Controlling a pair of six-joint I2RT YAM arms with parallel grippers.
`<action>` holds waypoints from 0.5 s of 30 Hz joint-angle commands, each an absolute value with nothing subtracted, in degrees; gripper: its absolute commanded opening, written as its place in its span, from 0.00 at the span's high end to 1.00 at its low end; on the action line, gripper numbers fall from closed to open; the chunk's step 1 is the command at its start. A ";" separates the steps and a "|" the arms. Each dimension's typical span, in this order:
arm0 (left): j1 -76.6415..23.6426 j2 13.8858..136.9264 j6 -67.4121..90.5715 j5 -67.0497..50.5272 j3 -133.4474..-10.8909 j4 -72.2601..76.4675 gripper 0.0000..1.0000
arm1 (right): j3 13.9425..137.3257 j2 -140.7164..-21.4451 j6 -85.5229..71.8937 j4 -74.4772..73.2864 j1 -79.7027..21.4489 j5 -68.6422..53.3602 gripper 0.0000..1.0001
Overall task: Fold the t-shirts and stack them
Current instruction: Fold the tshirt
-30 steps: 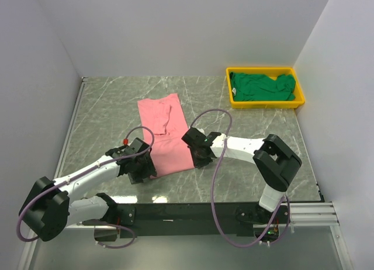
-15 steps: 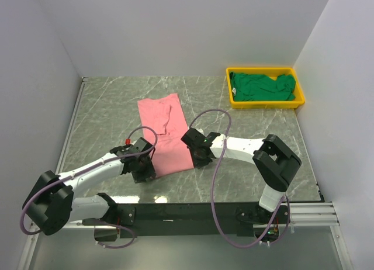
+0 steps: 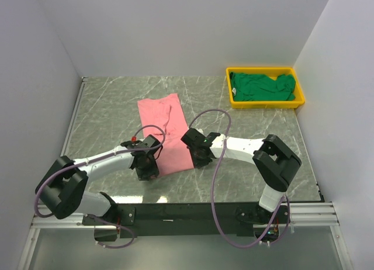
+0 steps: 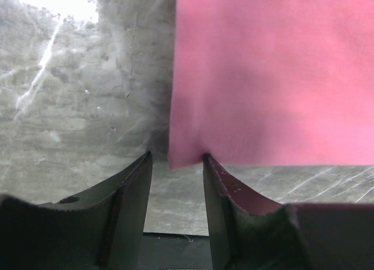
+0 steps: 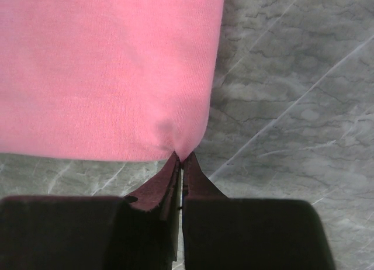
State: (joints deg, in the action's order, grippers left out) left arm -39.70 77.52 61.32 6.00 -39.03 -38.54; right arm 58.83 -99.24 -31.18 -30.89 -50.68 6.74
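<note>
Marble tabletop [image 3: 111, 100] bearing pink shirt [image 3: 165, 130], lengthwise near to far; right gripper [image 5: 180, 159] clamped on its near-right corner, left gripper [image 4: 175, 159] agape at its near-left corner.

Pink t-shirt [image 5: 105, 65], ahead of the right end effector [image 5: 180, 159]: matt, fine-knit cloth. Bench [image 4: 76, 106]: smooth, marble-patterned, faintly glossy. Fingers [image 4: 125, 206] of the left end effector [image 4: 176, 159]: dark, matt plastic. Tray [image 3: 266, 104]: smooth yellow plastic.
</note>
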 commanded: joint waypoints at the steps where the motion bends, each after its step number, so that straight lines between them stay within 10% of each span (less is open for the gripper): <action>1: -40.34 79.98 61.70 7.82 -40.17 -37.18 0.54 | 55.72 -102.83 -30.94 -30.76 -51.59 7.21 1.00; 15: -40.43 83.49 60.47 6.86 -39.55 -36.56 0.73 | 55.90 -103.27 -30.76 -31.11 -52.03 7.29 1.00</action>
